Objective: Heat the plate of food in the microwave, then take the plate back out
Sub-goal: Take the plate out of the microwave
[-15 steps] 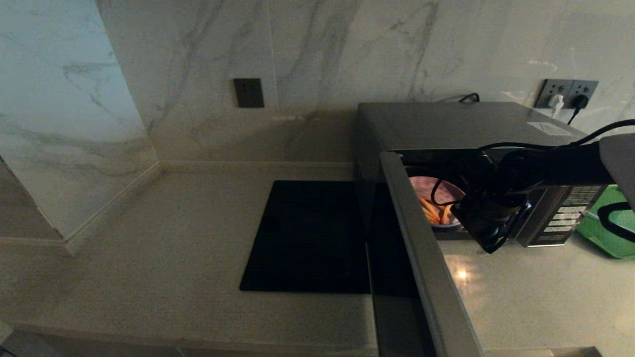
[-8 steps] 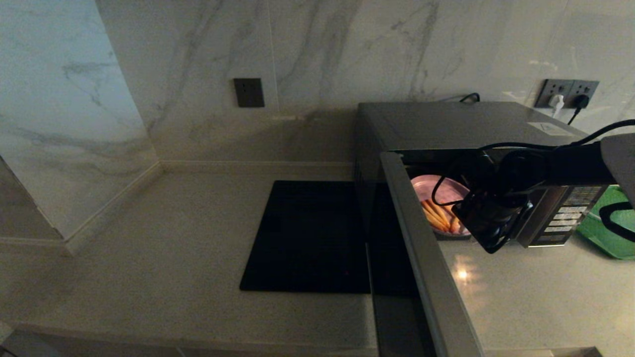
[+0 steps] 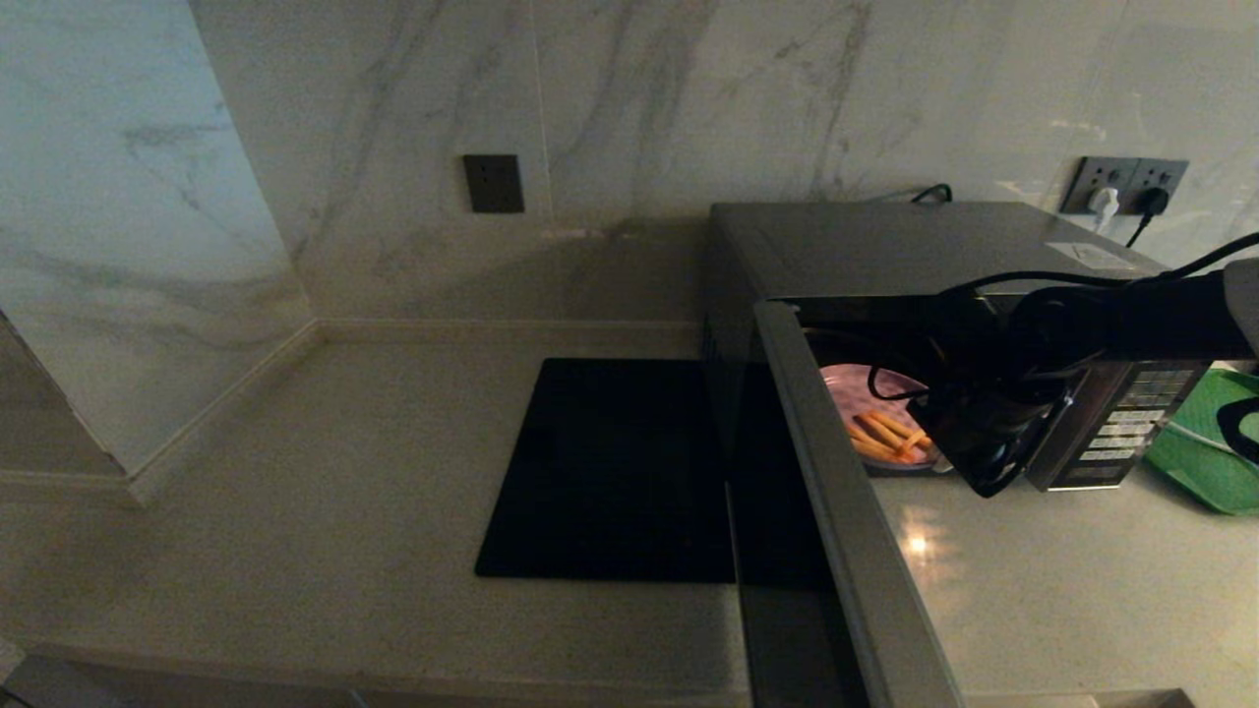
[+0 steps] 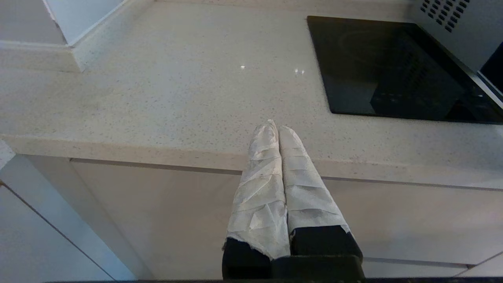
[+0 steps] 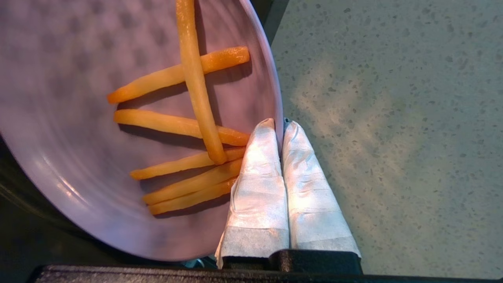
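Observation:
The silver-grey microwave [image 3: 915, 246] stands at the right with its door [image 3: 836, 511] swung wide open toward me. The pale lilac plate of food [image 3: 875, 418] with several orange fries [image 5: 184, 125] sits at the front of the oven's opening. My right gripper [image 5: 279, 125] is shut on the plate's [image 5: 78, 78] rim, one taped finger inside it and one outside; in the head view its black wrist [image 3: 984, 433] covers the plate's right side. My left gripper [image 4: 274, 127] is shut and empty, parked low at the counter's front edge, outside the head view.
A flat black square slab [image 3: 615, 467] lies on the speckled counter [image 3: 325, 511] left of the microwave. A green tray [image 3: 1205, 457] rests at the far right. The button panel [image 3: 1121, 428] is right of the opening. Marble walls close in the back and left.
The plate has shifted outward and to the right in the oven's opening, carried by my right gripper; its fries now show nearer the front. The left arm has not moved.

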